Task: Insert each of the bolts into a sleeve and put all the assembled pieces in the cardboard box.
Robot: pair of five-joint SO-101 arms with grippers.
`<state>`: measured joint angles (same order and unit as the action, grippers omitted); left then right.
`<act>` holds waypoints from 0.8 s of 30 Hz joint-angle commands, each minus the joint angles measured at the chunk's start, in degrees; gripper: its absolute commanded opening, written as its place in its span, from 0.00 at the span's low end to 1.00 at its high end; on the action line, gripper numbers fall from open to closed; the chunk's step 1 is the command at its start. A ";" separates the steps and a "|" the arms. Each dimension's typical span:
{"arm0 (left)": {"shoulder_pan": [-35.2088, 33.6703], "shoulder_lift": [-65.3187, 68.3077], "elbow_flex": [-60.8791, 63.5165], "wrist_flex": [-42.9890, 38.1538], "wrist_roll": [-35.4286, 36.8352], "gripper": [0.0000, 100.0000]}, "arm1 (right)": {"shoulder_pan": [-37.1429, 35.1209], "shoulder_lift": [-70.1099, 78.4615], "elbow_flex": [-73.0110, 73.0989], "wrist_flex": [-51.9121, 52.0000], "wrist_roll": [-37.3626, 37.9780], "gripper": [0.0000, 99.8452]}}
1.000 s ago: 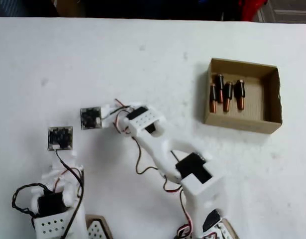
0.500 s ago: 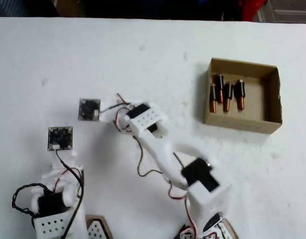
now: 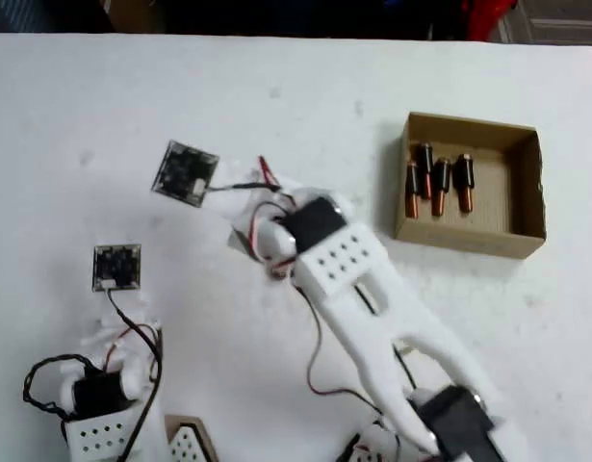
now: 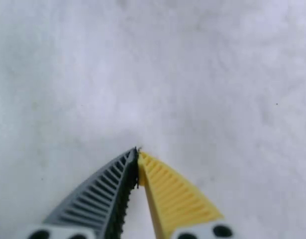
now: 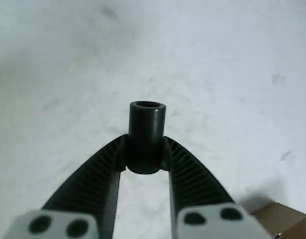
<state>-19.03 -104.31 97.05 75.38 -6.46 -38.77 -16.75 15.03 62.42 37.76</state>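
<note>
Black sleeve [image 5: 147, 130] sits clamped in the right gripper [image 5: 145, 145] above the white table [image 3: 132, 96], with the cardboard box [image 3: 469, 238] holding four assembled pieces [image 3: 437, 183] at three o'clock and the left gripper [image 4: 138, 152] pinched together, empty; seemingly mid-assembly, next needing a bolt aligned with its bore.

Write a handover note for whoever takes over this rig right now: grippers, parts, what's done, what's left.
Left gripper: shut, empty, over bare table.
Right gripper: shut on a black sleeve, its open end pointing away from the wrist.
Done: four assembled pieces lie side by side in the cardboard box.
Left: the held sleeve likely needs a bolt, then goes in the box.
</note>
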 commanded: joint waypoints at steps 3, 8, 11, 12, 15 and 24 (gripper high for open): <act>-0.57 -0.40 -0.09 -1.58 -0.70 0.02 | -0.13 -10.51 -1.23 10.86 -5.63 0.03; -0.57 -0.40 -0.09 -1.58 -0.70 0.02 | 1.54 -16.57 0.44 20.44 -6.15 0.03; -0.57 -0.40 -0.09 -1.58 -0.70 0.02 | 5.41 -20.35 5.54 20.79 -6.15 0.03; -0.57 -0.40 -0.09 -1.58 -0.70 0.02 | 6.73 -21.58 7.56 20.70 -6.07 0.03; -0.57 -0.40 -0.09 -1.58 -0.70 0.02 | 10.59 -25.19 14.15 18.15 -5.89 0.03; -0.57 -0.40 -0.09 -1.58 -0.70 0.02 | 16.66 -33.45 39.21 -3.12 -6.15 0.03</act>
<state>-19.03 -104.31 97.05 75.38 -6.46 -23.38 -47.43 49.05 66.37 32.13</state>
